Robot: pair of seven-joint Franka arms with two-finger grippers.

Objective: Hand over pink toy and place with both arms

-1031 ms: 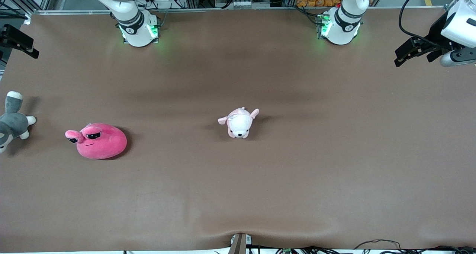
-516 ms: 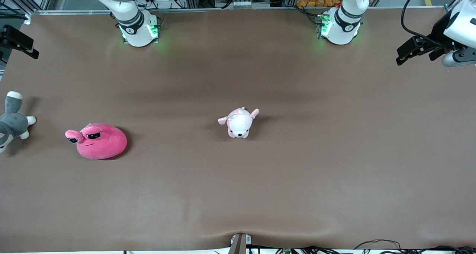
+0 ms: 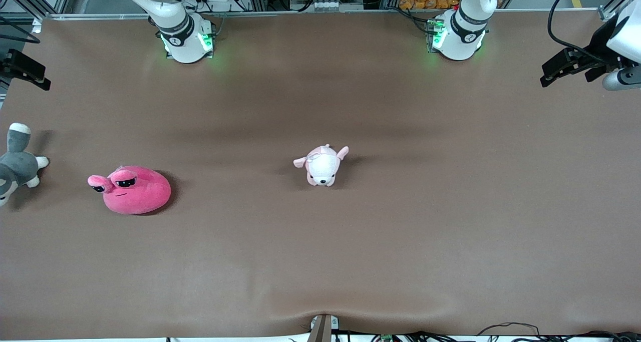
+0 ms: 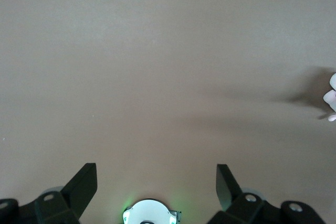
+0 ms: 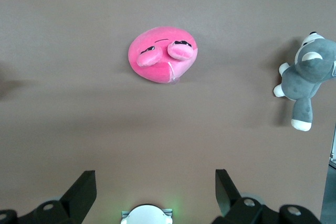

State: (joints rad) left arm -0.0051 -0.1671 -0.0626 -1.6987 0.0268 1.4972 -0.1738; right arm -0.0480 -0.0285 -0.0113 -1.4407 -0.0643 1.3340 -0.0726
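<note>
Table point(image 3: 400, 242) cover was matt brown sheet, smooth, with slight ripple at edge nearest front camera. Pink toy point(image 3: 132, 189) was soft plush cloth, short nap, matt; black eye patches looked smoother. Puppy point(image 3: 323, 165), toward left arm's end from pink toy, was fuzzy pale plush. Grey plush point(image 5: 307, 74) was fleecy, matt. Arm bases point(image 3: 183, 34) were glossy white plastic. Gripper fingers point(image 5: 81, 192) were matt black plastic.

Pale pink-and-white puppy plush point(image 3: 322, 165) mid-table point(image 3: 400, 232); grey-and-white plush animal point(image 3: 16, 162) at the right arm's end.
</note>
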